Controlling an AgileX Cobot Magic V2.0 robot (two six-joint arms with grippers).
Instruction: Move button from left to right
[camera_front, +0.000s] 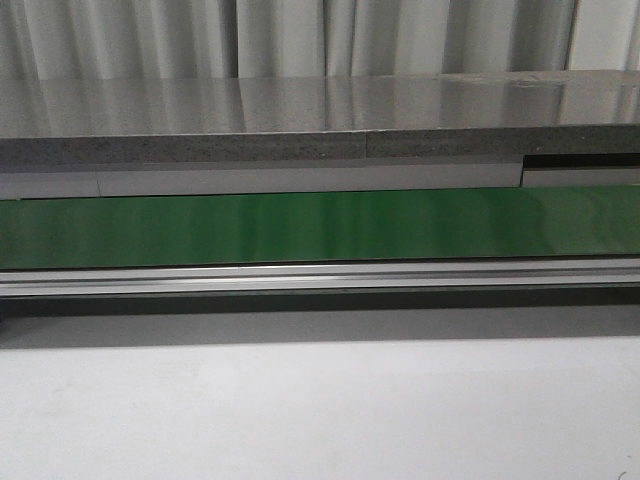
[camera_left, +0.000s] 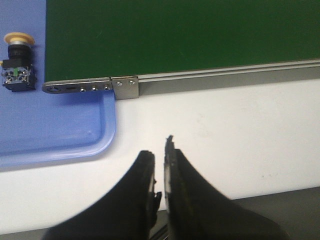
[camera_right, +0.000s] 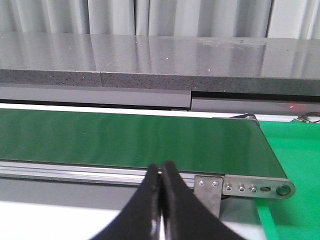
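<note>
In the left wrist view the button (camera_left: 17, 62), a yellow-orange round head on a black boxy body, lies on a blue tray (camera_left: 60, 130) beside the end of the green belt (camera_left: 180, 37). My left gripper (camera_left: 160, 150) hangs over the white table short of the tray, its fingers almost together with nothing between them. My right gripper (camera_right: 161, 167) is shut and empty, in front of the belt's (camera_right: 130, 140) other end. Neither gripper nor the button shows in the front view, only the belt (camera_front: 320, 225).
A metal bracket (camera_left: 90, 87) caps the belt's frame by the blue tray. A bright green surface (camera_right: 295, 155) lies past the belt's right end roller (camera_right: 260, 189). A grey stone ledge (camera_front: 300, 125) and curtains run behind the belt. White table (camera_front: 320, 410) lies in front.
</note>
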